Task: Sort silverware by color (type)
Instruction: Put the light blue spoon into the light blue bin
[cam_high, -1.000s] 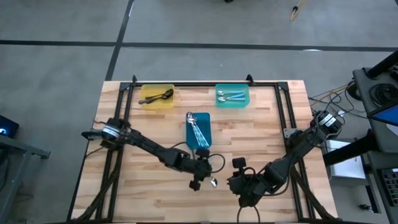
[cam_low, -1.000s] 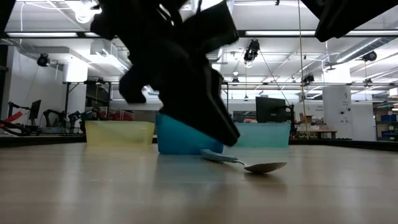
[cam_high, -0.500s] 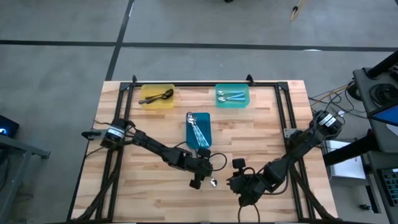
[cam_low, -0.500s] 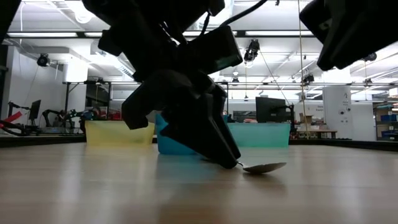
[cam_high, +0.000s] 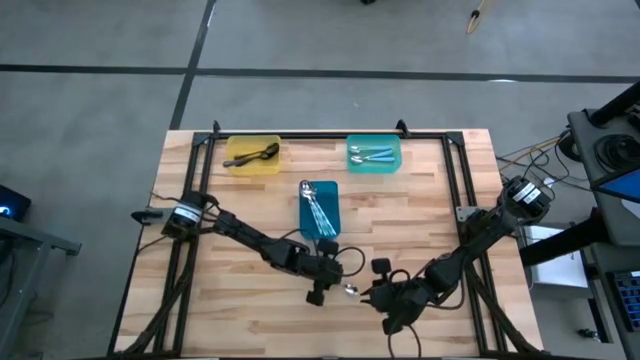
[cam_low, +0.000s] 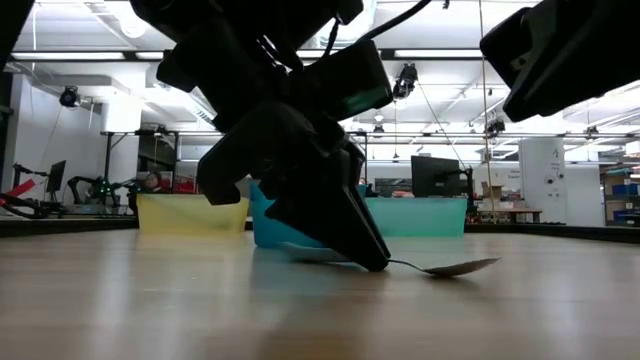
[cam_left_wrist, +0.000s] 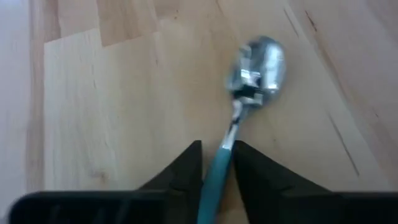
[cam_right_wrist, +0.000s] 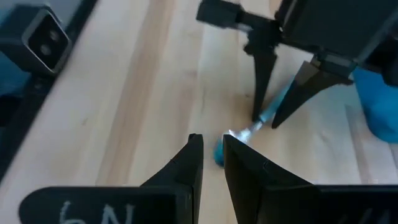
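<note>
A spoon with a light blue handle and a silver bowl (cam_high: 349, 290) lies on the wood between my two grippers. My left gripper (cam_high: 330, 289) is shut on its handle (cam_left_wrist: 216, 167), and the bowl (cam_left_wrist: 258, 65) points away toward my right gripper (cam_high: 372, 292). My right gripper (cam_right_wrist: 211, 140) hovers just past the bowl with a narrow gap between its fingers, touching nothing. In the low view my left gripper (cam_low: 368, 258) fills the middle. Dark spoons lie in the yellow tray (cam_high: 236, 166), blue-handled ones in the teal tray (cam_high: 352, 165), silver ones with light blue handles in the blue tray (cam_high: 330, 222). My left gripper pinches the spoon's light blue handle (cam_left_wrist: 217, 158) between its two fingers. The fingers slant down from above and from the table's left, and the spoon sticks out forward past the fingertips (cam_low: 375, 262). The spoon lies almost level (cam_low: 450, 267); whether its bowl touches the table, I cannot tell.
The three trays stand toward the far edge, the blue one (cam_low: 290, 232) nearest the grippers. A dark frame (cam_high: 300, 136) runs around the table's far and side edges. Bare wood lies to the left and right of both grippers along the near edge.
My left gripper has come down onto the spoon's handle. The spoon has shifted a little toward the table's right, its bowl now nearer my right gripper. My right gripper has come slightly closer to the spoon.
</note>
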